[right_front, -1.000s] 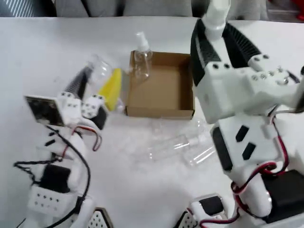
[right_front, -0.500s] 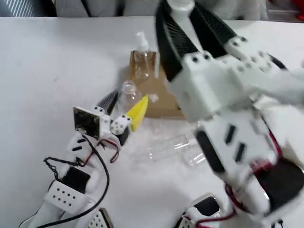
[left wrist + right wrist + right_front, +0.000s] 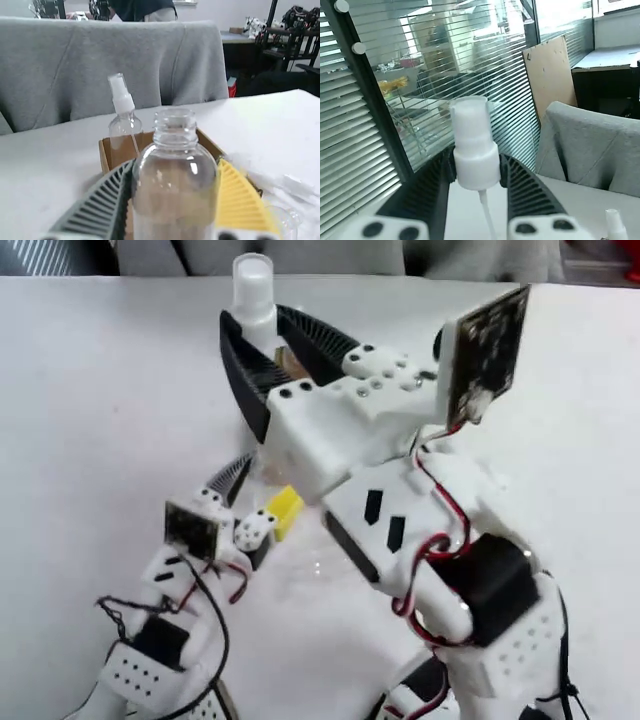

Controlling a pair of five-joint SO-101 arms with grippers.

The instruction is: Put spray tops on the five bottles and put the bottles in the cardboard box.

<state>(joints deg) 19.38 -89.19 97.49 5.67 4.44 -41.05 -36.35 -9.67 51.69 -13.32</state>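
My left gripper (image 3: 176, 167) is shut on a clear open-necked bottle (image 3: 175, 195), held upright between its grey and yellow fingers (image 3: 240, 200). In the high view this gripper (image 3: 262, 482) sits just in front of the cardboard box (image 3: 291, 362), which my right arm mostly hides. My right gripper (image 3: 255, 322) hangs high over the box, shut on a white spray top (image 3: 253, 282). The same spray top (image 3: 470, 125) stands between the black fingers with its thin tube hanging down. One capped bottle (image 3: 122, 122) stands at the box's (image 3: 107, 152) far edge.
Loose clear bottles (image 3: 286, 216) and a loose spray top (image 3: 296, 183) lie on the white table beside the box. A grey padded chair back (image 3: 100, 65) rises behind the table's far edge.
My right arm has swung left across the box with the spray top held high. My left gripper has carried the open bottle from the box's left side to its front.
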